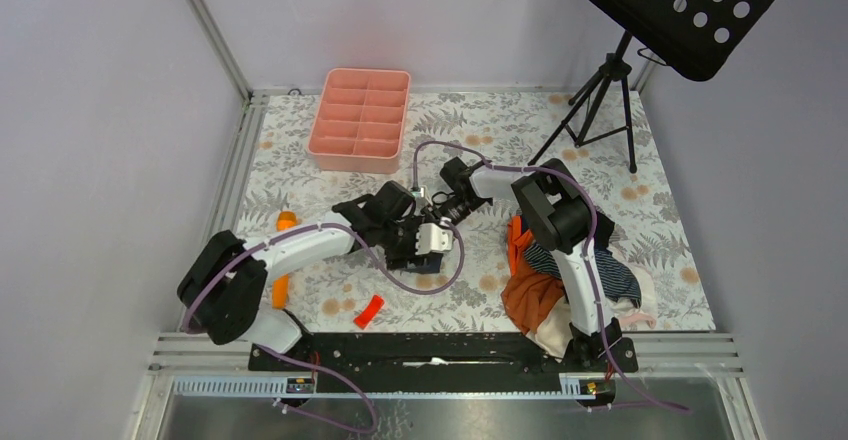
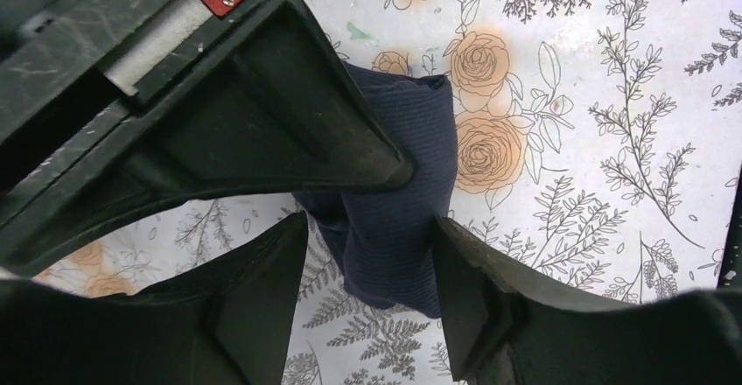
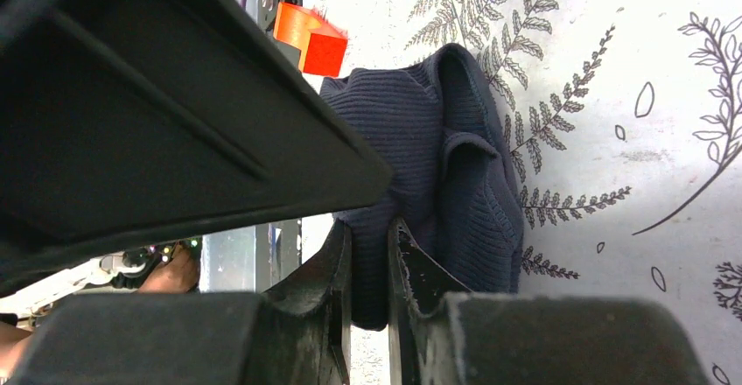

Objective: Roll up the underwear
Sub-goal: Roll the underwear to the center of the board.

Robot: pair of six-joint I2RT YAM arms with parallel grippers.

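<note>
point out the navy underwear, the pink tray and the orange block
navy underwear [image 2: 411,192], left wrist view, middle of the bundled cloth
pink tray [image 1: 322,147], top view, left end of its near wall
orange block [image 1: 368,310], top view, its middle

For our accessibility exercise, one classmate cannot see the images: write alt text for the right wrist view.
The right gripper pinches an edge of bunched navy ribbed underwear between its nearly closed black fingers. The cloth lies on a white tablecloth printed with ferns, with a small orange block beyond it.
</note>
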